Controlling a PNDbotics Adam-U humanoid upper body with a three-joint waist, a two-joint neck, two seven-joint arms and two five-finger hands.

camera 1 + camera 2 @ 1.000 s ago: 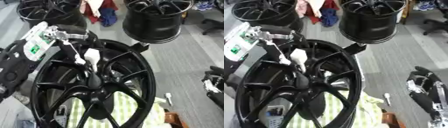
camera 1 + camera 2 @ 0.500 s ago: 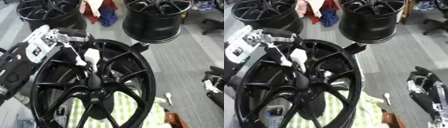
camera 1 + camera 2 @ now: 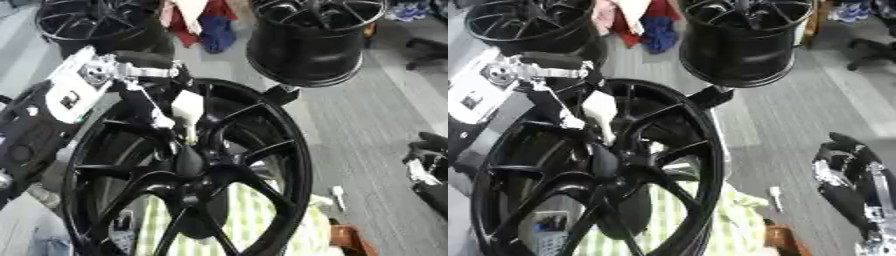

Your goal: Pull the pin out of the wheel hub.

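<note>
Black alloy fills most of what we are looking down on: the wheel hub [image 3: 188, 185] is standing tilted before us, its spokes meeting at a dark centre, so its face is open to our reach from the left. We are holding our left hand [image 3: 162, 100] over the upper spokes, fingers curled and pinching a white, elongated piece that we are taking for the pin [image 3: 186, 109]. It is sitting just above the hub centre, its long axis running roughly up and down in the view, lower end aimed at the centre; whether that end is in the hole we cannot tell. Our right hand [image 3: 846, 172] is resting at the right edge, apparently idle; we cannot tell how its fingers are set.
</note>
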